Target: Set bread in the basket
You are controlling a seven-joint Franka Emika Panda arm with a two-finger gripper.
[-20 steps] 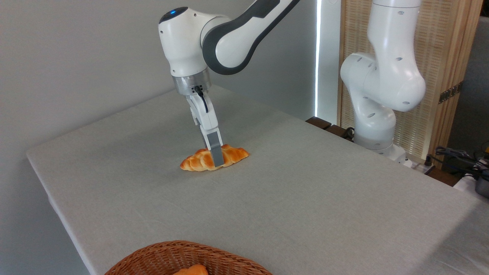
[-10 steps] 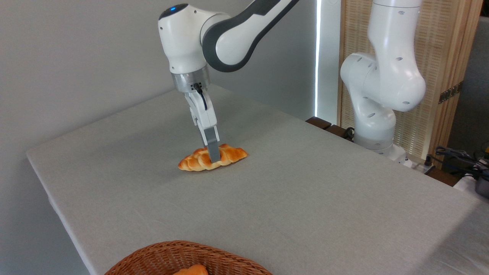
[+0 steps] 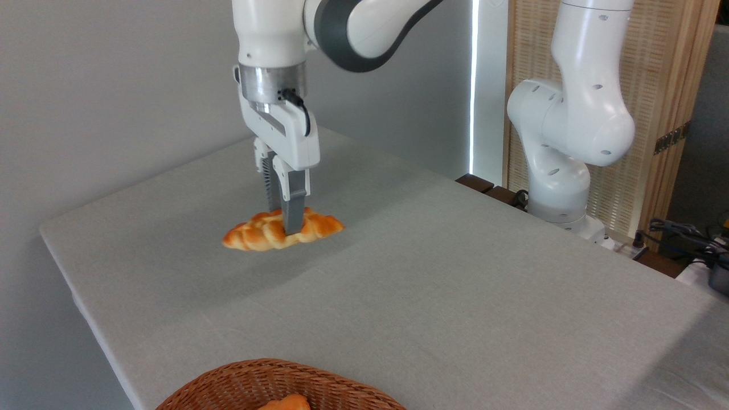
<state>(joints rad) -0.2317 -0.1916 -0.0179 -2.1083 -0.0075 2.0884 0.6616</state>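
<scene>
Nearest, at the bottom edge, the basket [image 3: 239, 382] sits on the tabletop [image 3: 455, 285], well apart from the bread [image 3: 259, 234], which lies farther back with its long axis running left to right. Beyond it, the pincer [image 3: 283, 223] has its fingers closed across the loaf's middle. Compared with a second ago, loaf and pincer are farther left, the wrist straighter and higher.
</scene>
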